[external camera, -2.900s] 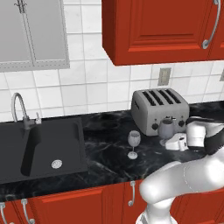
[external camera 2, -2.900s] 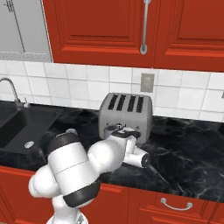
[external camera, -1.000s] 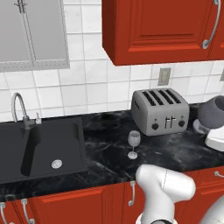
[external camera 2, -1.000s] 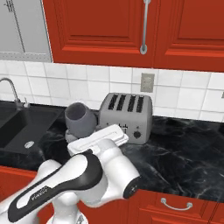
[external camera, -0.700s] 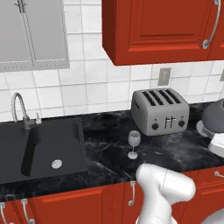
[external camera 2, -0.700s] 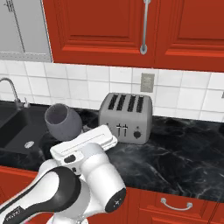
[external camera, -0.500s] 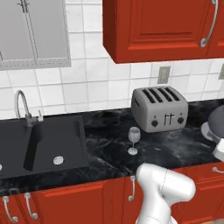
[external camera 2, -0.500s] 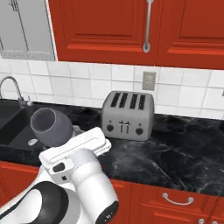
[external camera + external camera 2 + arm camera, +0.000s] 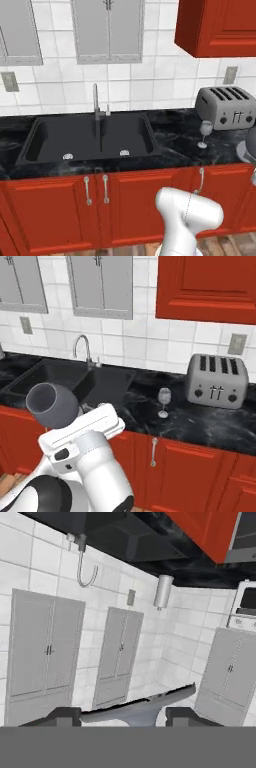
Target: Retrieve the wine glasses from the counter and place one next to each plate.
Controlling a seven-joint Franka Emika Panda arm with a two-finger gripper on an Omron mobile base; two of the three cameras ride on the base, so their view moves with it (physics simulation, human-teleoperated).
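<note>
My pincer (image 9: pixel 122 716) pinches a wine glass (image 9: pixel 142 708) by its round foot between both fingertips, while the other wine glass (image 9: pixel 163 401) stands upright on the black counter (image 9: pixel 200 426) between the sink (image 9: pixel 75 378) and the silver toaster (image 9: pixel 217 381).

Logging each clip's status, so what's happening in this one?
The gripper appears to be closed on the held wine glass, carried near the base with the hand turned upside down. The second wine glass stands upright on the counter, between the sink and the toaster, untouched. So one glass is picked up but not yet placed, and the other is still to fetch.
</note>
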